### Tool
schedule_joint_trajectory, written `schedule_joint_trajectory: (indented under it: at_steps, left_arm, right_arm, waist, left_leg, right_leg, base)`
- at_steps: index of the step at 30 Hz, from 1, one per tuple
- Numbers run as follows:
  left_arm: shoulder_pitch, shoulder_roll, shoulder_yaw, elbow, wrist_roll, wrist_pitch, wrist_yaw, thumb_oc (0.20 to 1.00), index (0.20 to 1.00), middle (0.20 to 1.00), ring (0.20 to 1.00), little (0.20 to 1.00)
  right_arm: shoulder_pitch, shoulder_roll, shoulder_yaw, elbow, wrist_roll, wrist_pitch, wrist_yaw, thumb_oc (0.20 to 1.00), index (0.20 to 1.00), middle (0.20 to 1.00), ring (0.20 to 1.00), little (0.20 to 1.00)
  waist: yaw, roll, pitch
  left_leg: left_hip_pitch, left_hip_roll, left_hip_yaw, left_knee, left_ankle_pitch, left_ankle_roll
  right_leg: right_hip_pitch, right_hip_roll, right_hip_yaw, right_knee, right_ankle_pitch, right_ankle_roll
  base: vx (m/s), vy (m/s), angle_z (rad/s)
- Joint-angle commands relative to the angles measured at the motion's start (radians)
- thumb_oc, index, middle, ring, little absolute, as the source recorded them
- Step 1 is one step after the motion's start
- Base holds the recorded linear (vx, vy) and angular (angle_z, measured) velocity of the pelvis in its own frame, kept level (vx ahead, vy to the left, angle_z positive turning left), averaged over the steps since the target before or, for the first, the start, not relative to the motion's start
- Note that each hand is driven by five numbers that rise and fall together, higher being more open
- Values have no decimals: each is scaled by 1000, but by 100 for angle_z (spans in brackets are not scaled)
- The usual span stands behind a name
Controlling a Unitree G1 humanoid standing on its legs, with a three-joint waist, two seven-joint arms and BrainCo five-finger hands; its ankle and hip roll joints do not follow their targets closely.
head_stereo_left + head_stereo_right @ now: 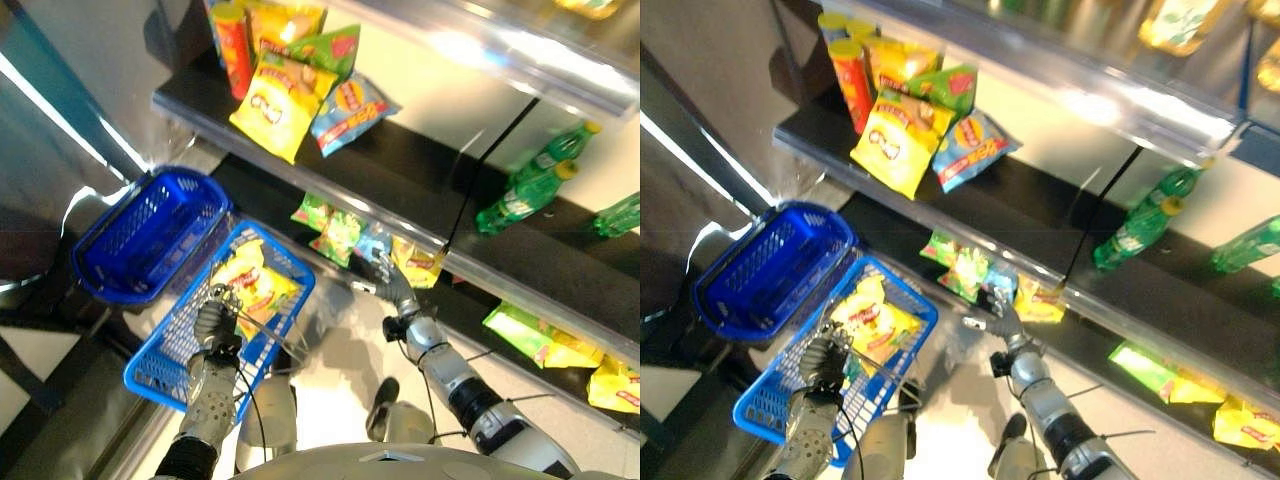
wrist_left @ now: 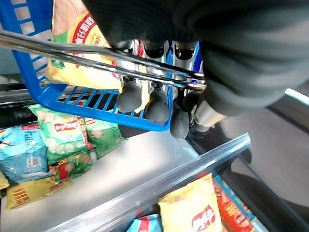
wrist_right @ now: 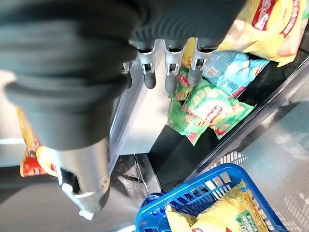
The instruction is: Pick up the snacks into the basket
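Dark store shelves (image 1: pixel 420 180) carry snack bags; we see the left robot hand (image 1: pixel 214 325) curled round the blue plastic basket's (image 1: pixel 160 375) wire handle (image 2: pixel 96 60), the right robot hand (image 1: pixel 392 283) with relaxed straight fingers near the green snack bags (image 3: pixel 210 113).

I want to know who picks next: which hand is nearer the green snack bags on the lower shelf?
Right. The right hand hovers beside the green snack bags; the left hand grips the basket handle, farther off.

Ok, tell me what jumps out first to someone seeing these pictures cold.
The blue basket, carried by its metal handle in the left hand, already holds a yellow snack bag. The right hand reaches toward the green snack bags on the low shelf. A second blue basket sits beside the first.
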Motion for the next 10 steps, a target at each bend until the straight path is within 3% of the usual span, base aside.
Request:
schedule_joint_trajectory:
  at_steps: [1, 4, 10]
  left_arm:
    - [-79, -66, 17, -70, 71, -60, -82, 200, 200, 200, 200, 200]
    - [-84, -90, 43, 30, 95, -60, -79, 200, 200, 200, 200, 200]
    - [-98, -129, 79, 194, 111, -45, -78, 200, 200, 200, 200, 200]
  right_arm:
    - [-30, -10, -12, 68, -8, -33, 25, 1000, 1000, 1000, 1000, 1000]
    - [-10, -2, -27, 180, -24, -22, 31, 1000, 1000, 1000, 1000, 1000]
    - [20, 21, -109, 384, -3, -13, 12, 1000, 1000, 1000, 1000, 1000]
  waist:
    - [-8, 33, -58]
    - [-16, 30, -89]
    - [-36, 26, -116]
  left_leg:
    - [84, -7, 7, -160, 41, 30]
    - [102, -7, 23, -202, 54, 21]
    - [136, -5, 33, -202, 41, 21]
  right_leg:
    - [0, 25, 52, -32, 54, 39]
    - [11, 38, 79, -90, 73, 44]
    - [34, 49, 122, -93, 72, 38]
  base:
    - [34, 23, -47]
    - [28, 17, -45]
    - [57, -7, -25]
